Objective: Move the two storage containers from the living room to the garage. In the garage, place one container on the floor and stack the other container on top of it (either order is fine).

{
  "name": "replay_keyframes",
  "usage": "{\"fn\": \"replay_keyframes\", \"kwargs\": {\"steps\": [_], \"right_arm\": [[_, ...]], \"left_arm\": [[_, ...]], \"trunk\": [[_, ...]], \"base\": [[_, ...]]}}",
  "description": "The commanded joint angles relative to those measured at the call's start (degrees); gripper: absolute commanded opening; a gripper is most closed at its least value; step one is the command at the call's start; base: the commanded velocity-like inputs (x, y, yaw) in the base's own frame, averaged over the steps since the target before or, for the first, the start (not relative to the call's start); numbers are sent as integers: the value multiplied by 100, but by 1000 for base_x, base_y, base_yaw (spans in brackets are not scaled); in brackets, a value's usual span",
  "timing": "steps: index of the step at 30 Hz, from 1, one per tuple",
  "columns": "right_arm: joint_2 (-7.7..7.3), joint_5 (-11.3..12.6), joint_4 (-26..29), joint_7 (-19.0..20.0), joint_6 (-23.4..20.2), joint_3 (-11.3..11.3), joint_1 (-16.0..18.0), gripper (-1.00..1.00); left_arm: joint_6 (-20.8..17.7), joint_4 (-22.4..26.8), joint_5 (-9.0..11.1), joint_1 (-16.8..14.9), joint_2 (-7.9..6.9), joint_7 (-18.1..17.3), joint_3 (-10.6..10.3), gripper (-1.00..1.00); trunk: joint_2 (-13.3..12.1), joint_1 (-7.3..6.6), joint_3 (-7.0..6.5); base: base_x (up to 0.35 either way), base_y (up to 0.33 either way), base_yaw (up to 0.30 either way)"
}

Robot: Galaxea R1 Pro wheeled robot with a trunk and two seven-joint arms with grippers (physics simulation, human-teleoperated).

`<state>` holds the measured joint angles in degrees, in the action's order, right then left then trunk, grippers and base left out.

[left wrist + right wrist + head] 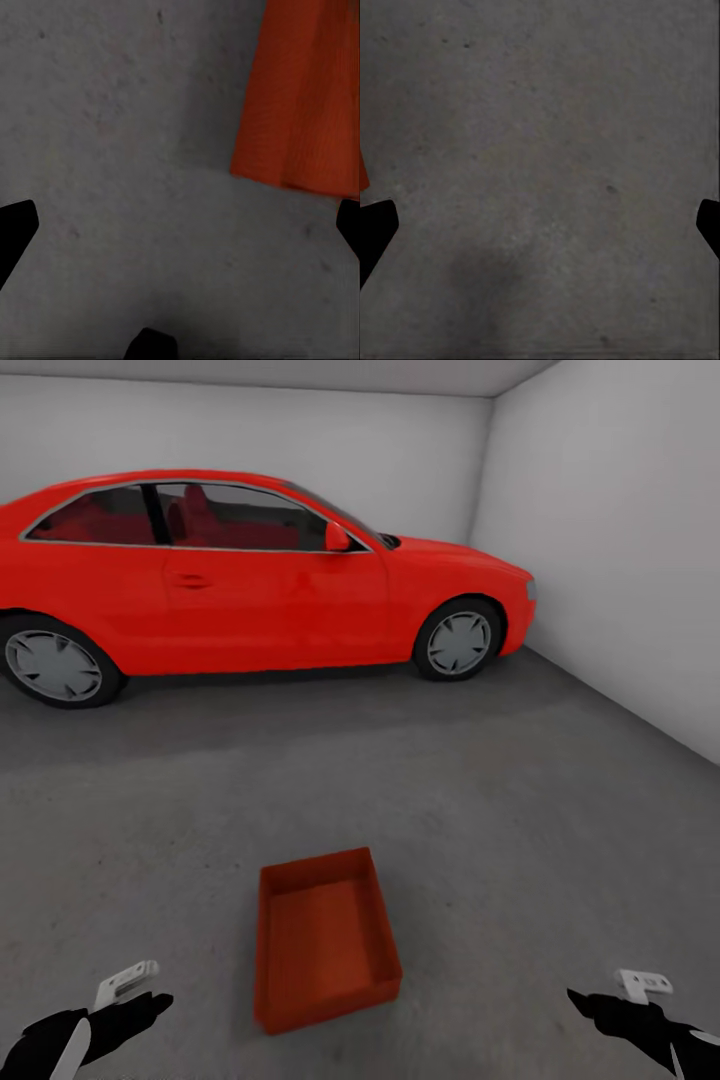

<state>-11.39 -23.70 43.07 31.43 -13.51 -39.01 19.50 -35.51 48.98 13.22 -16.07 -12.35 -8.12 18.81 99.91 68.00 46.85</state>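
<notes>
Head view looks down over the garage, where one storage container (325, 940) sits upright and open-topped on the dark grey floor (520, 830), between the two arms and well short of the red car (250, 575) parked along the back wall. A second container is nowhere among the things I can make out here, so my judgement is that only the first half of the job is done and the other bin has yet to be fetched and stacked. The left gripper (125, 985) hangs low beside the container's near left corner, and the right gripper (645, 985) hangs well apart on the other side; both are released, fingers spread wide with nothing between them. In the left wrist view one orange wall of the container (300, 97) stands close by, with bare floor under the spread black fingertips (15, 232). The right wrist view gives floor and what is probably a sliver of the same bin at the edge, though it is too small to be sure. The bin looks thin-walled and light, likely stiff enough to keep its shape yet prone to slide on smooth sides, so pinching the rim of a long wall, or both short ends together, seems the safest hold.
</notes>
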Motion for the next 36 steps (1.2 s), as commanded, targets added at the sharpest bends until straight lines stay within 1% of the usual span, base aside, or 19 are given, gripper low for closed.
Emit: {"fn": "replay_keyframes", "kwargs": {"steps": [1, 10, 12, 16, 21, 27, 32, 36], "right_arm": [[5, -41, 8, 47, -17, -26, 7, 100], [4, -37, 8, 48, -11, -27, 8, 100], [5, -38, 8, 48, -11, -27, 9, 100], [5, -40, 8, 48, -11, -24, 7, 100], [5, -69, 5, 42, -11, -19, 7, 100], [5, -77, 4, 39, -11, -19, 7, 100], [5, -82, 3, 39, -11, -19, 7, 100], [5, -76, 5, 39, -11, -19, 9, 100]], "left_arm": [[-35, 6, 5, -1, 1, -23, 18, 100], [-35, 6, 10, -1, -4, -23, 26, 100], [-35, 6, 14, -1, -9, -23, 29, 100], [-41, 13, 18, -1, -15, -24, 33, 100], [-42, 15, 22, -1, -21, -30, 41, 100], [-43, 15, 21, -1, -22, -32, 43, 100], [-43, 28, 10, -1, -27, -29, 68, 100], [-38, 51, 0, -1, -30, -24, 147, 100]], "trunk": [[-39, -27, -18], [-400, -224, -221], [-400, -224, -231], [-400, -224, -250], [-600, -334, -358], [-841, -466, -470], [-841, -466, -470], [-841, -466, -470]], "base": [[-336, 0, -263], [-276, 0, -263], [-167, 0, -264], [-62, 0, -264], [-11, 0, -225], [-17, 0, -77], [-62, 0, -9], [-10, 0, -1]]}}
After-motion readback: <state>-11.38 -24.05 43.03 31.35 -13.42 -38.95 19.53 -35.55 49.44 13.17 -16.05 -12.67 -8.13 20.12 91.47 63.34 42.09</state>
